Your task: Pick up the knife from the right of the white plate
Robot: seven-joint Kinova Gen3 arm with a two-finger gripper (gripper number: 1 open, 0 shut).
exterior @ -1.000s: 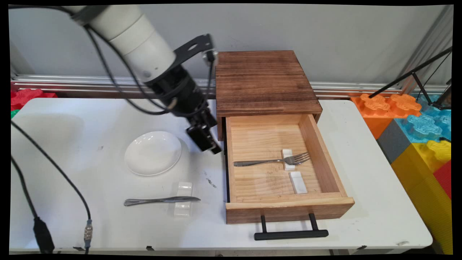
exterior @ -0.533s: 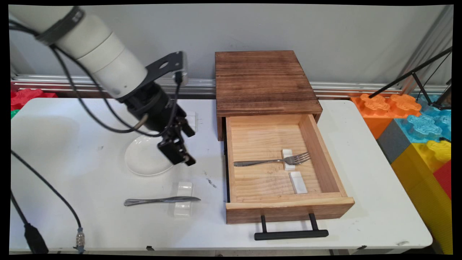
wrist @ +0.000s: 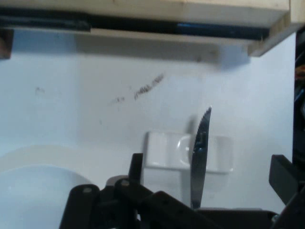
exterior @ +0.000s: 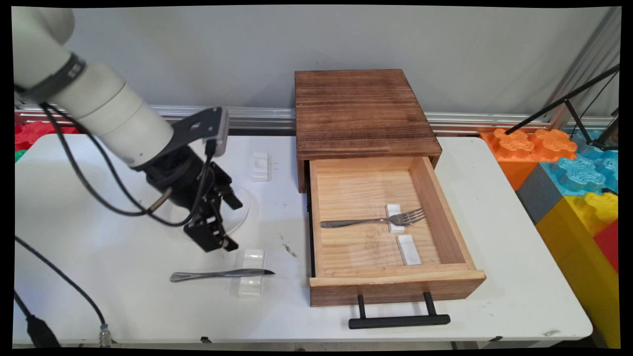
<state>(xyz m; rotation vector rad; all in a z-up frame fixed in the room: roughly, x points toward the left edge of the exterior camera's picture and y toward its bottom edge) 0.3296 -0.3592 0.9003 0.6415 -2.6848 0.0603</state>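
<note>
**Tool relocated from drawer side to knife area**

Since the earlier frames, the tool (exterior: 217,242) has travelled left and toward the near side of the counter (exterior: 494,247), away from the drawer's left wall and across the white plate (exterior: 240,210). It now hangs well above the plate's near edge, up and left of the white rest (exterior: 252,257) that carries the knife (exterior: 220,274). Nothing else on the counter has shifted.

Tool state: the fingers stand spread apart and hold nothing. In the hand view one finger (wrist: 136,167) rises at lower centre and the other (wrist: 283,176) at the right edge, with the knife blade (wrist: 200,152) and the rest (wrist: 164,152) lying between them further ahead. No contact with either is visible.

Knife: lies flat on the counter, its blade across the rest and its tip pointing toward the drawer (exterior: 390,287); the handle extends left.

Surroundings: the plate sits partly hidden behind the arm. A second white rest (exterior: 260,166) lies apart, near the wooden cabinet (exterior: 363,109). The drawer is pulled fully open; inside it a fork (exterior: 371,221) lies across a small white rest (exterior: 394,213), and another white rest (exterior: 408,249) lies just nearer. The drawer's black handle (exterior: 398,321) faces the near edge.
</note>
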